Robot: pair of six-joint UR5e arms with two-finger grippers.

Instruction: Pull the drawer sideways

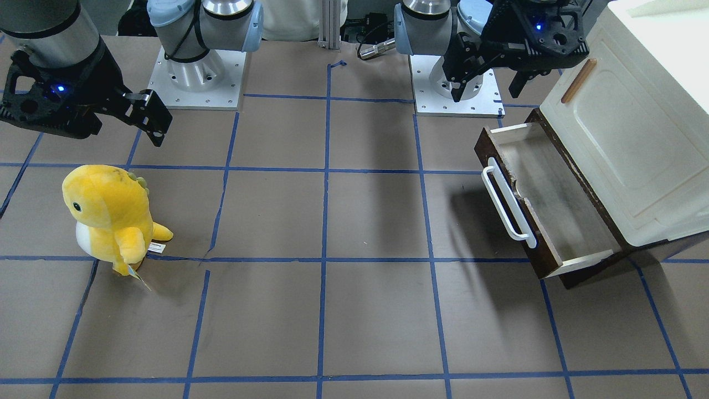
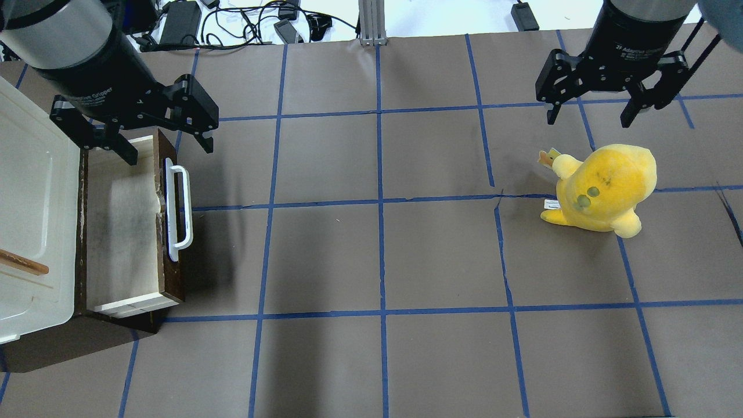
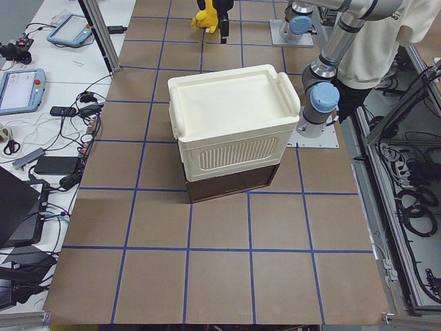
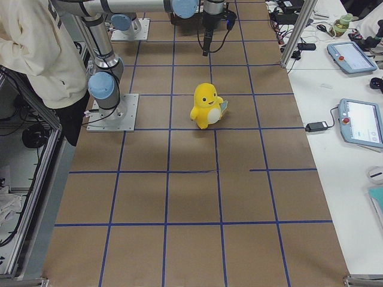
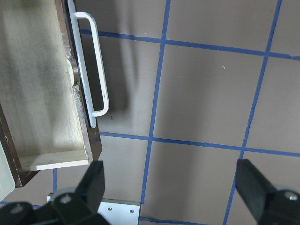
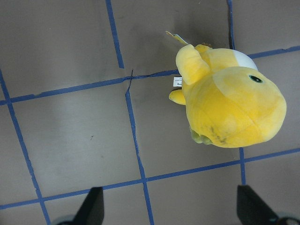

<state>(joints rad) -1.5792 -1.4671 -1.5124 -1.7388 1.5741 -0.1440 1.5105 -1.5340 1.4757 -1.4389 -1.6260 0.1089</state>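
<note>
The dark brown drawer (image 1: 554,221) stands pulled out from under the cream-white cabinet (image 1: 631,138). Its pale wood inside is empty, and its white bar handle (image 1: 507,202) faces the table's middle. The drawer also shows in the overhead view (image 2: 125,226) and the left wrist view (image 5: 37,93). My left gripper (image 2: 168,148) is open and empty. It is raised above the table by the drawer's end and touches nothing. My right gripper (image 2: 587,119) is open and empty, held high on the other side of the table.
A yellow plush toy (image 2: 603,188) stands below the right gripper and also shows in the right wrist view (image 6: 229,103). The cabinet door carries a small brown wooden handle (image 1: 579,80). Blue tape lines grid the brown table. The two arm bases (image 1: 196,77) stand at the robot's edge.
</note>
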